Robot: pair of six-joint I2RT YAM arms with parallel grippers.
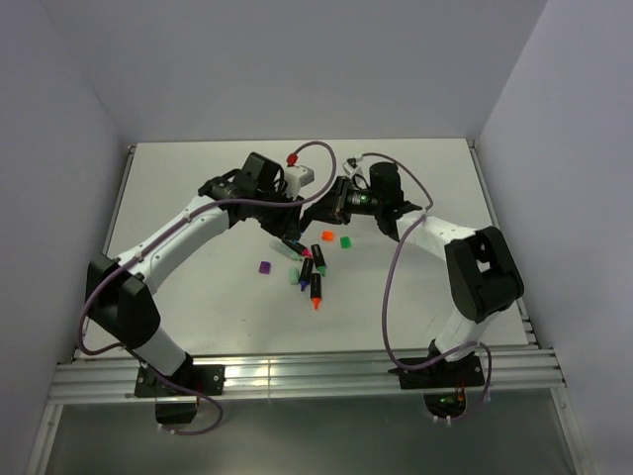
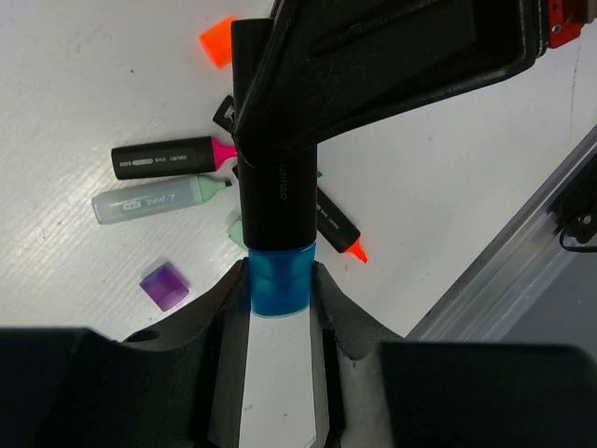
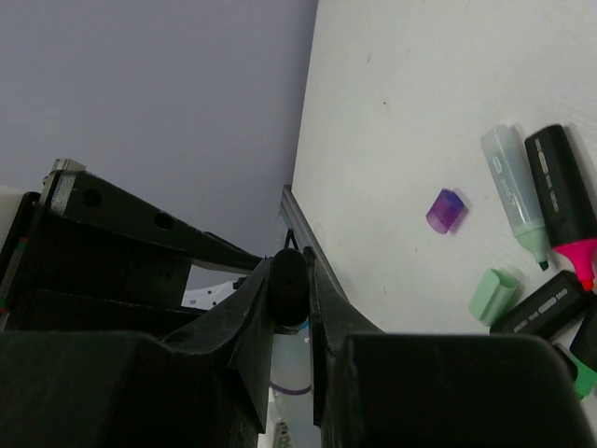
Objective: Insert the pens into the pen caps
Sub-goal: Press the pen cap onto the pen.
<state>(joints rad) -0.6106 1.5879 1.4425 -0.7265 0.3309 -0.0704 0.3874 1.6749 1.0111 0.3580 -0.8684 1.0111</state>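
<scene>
We're holding both halves off the bench [image 1: 198, 178], above its middle and a bit toward the far edge.

- **Grips:** the left hand [image 2: 280, 301] is pinching the blue cap [image 2: 280, 273], fingers partly closed, one on each side of it. The right hand [image 3: 291, 291] is clamping hard on the back end of the black pen [image 2: 275, 177].
- **Alignment, the bit that matters:** pen and cap are sitting on one line. The pen's long axis is running straight out from the right hand's fingers into the cap mouth, and the hands are facing each other nose to nose.
- **Seating:** the barrel is meeting the cap with no visible gap or kink. The tip is hidden inside, so we can't tell if it's fully seated.
- **Next:** we're reading this as the push-together step, so probably a straight press along that axis. Sideways drift risks cocking the cap.
- **Rest:** pink pen [image 2: 173, 156], pale green pen [image 2: 159, 199], orange pen [image 2: 331, 222], purple cap [image 2: 164, 286] and orange cap [image 2: 217, 41] are lying loose mid-bench, on the near-edge side of the hands. Neither arm is clearly nearer to them.
</scene>
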